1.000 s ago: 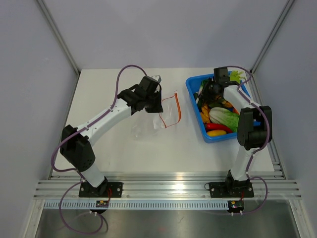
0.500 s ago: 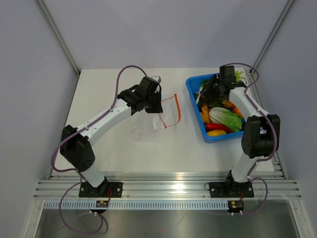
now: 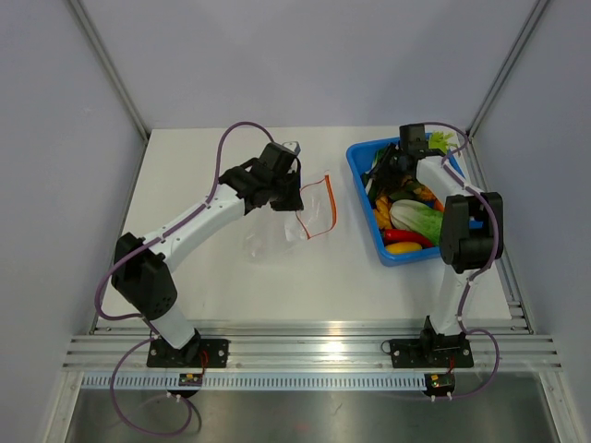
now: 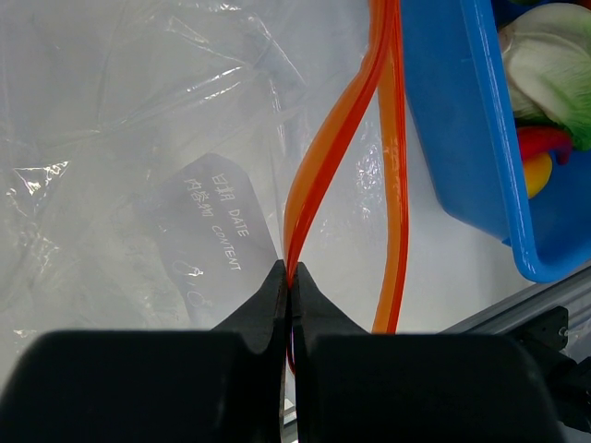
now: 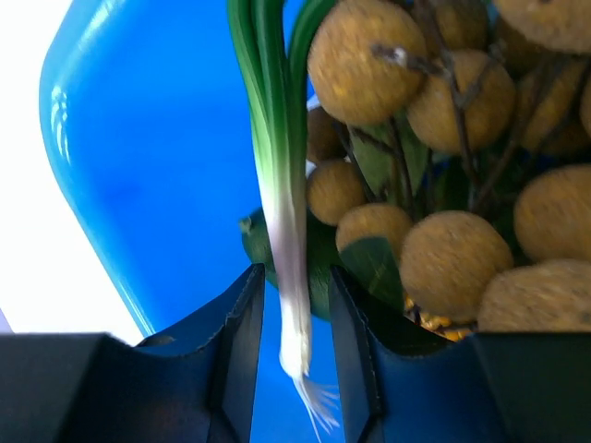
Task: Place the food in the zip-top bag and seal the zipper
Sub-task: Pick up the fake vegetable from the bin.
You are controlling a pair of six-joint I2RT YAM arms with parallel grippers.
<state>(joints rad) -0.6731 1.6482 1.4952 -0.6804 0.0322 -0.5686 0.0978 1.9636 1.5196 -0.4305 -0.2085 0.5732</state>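
Note:
My left gripper point(image 3: 292, 188) point(image 4: 291, 271) is shut on the near lip of the zipper point(image 4: 323, 157), holding the mouth of the clear zip-top bag point(image 3: 274, 236) point(image 4: 138, 138) apart, with the other orange lip point(image 3: 333, 208) bowed away. The food lies in the blue bin point(image 3: 362, 192): cabbage point(image 3: 420, 220), a red piece point(image 3: 406, 236) and a yellow piece point(image 3: 403, 247). My right gripper point(image 3: 391, 166) point(image 5: 295, 277) stands open low in the bin's far left corner. The white stem of a green onion point(image 5: 282, 185) hangs between its fingers, beside the cluster of brown balls point(image 5: 443, 92).
The blue bin's wall point(image 5: 138, 138) is close on the right gripper's left. In the left wrist view the bin's long side point(image 4: 452, 120) runs just right of the bag mouth. White tabletop point(image 3: 305, 277) lies between the bag and the arm bases.
The right gripper has opened from shut. It swung right and came back to the bin's far left corner, now straddling the green onion. The left gripper and the bag have not moved.

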